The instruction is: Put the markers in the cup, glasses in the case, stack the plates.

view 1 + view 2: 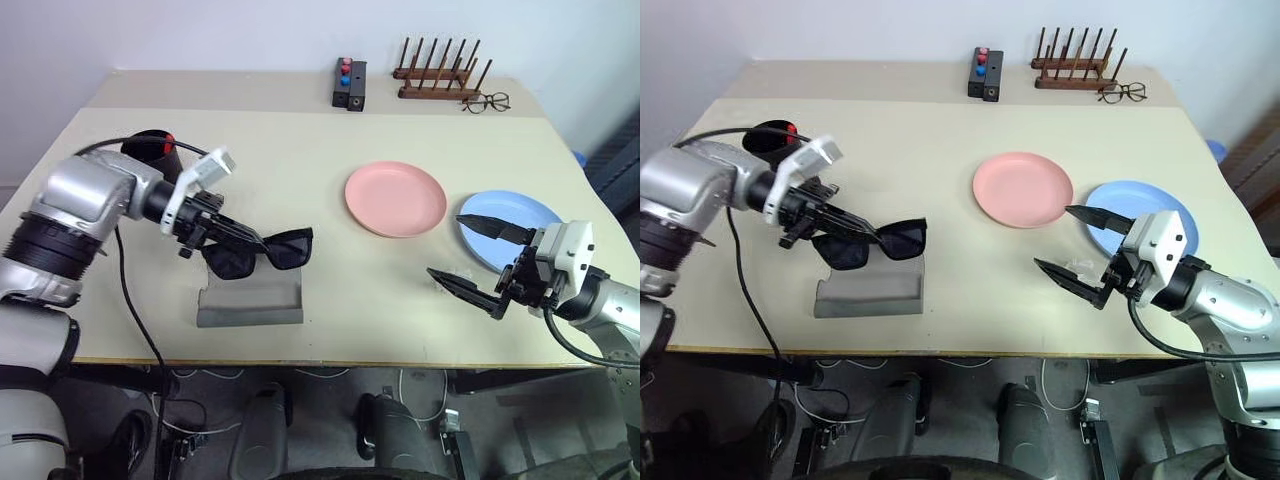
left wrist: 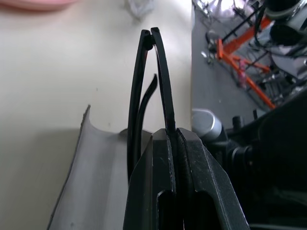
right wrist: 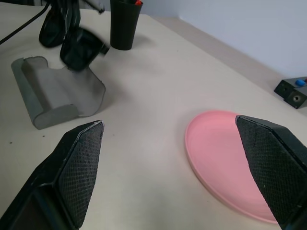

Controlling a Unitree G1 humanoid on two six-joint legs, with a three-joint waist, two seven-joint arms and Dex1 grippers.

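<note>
Sunglasses [image 1: 262,252] hang pinched in the left gripper [image 1: 243,236] above the open grey case [image 1: 250,303]; right gripper [image 1: 474,252], jaws wide and empty, hovers near the blue plate [image 1: 510,212].

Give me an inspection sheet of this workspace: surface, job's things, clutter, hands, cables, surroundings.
Surface: beige table, bare in the middle.
Job's things: sunglasses held in the air above the open grey case; black cup at the far left with a red-capped marker in it; pink plate and blue plate lie side by side, not stacked.
Clutter: black box, wooden rack and wire-framed spectacles at the far edge.
Hands: left hand shut on the sunglasses; right hand open, holding nothing, near the blue plate.
Cables: black cable hanging from the left arm.
Surroundings: pale wall behind; equipment on the floor.
</note>
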